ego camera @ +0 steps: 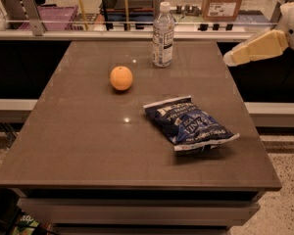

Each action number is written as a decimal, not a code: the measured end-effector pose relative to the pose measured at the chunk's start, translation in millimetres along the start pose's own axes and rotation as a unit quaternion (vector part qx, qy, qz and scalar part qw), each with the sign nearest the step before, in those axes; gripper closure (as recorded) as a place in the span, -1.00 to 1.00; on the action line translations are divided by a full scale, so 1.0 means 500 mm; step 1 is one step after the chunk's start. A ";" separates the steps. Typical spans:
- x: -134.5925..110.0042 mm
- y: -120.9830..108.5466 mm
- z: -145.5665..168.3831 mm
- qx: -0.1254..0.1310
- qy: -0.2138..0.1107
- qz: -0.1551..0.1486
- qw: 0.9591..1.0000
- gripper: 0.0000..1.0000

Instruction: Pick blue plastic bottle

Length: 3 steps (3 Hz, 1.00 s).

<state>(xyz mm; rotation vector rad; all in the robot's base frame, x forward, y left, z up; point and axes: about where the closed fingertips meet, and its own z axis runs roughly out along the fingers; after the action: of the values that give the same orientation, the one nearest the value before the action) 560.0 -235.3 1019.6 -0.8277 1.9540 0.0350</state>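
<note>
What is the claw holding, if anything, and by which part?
Nothing: the claw hangs right of the table, apart from the blue plastic bottle.
</note>
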 end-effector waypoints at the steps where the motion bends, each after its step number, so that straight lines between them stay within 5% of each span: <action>1: 0.005 -0.036 0.064 -0.015 -0.037 0.033 0.999 -1.00; 3: 0.003 -0.020 0.089 -0.012 -0.029 0.035 0.999 -1.00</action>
<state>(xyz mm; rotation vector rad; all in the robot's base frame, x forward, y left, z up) 599.7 -228.0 998.2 -0.7665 1.9313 0.1235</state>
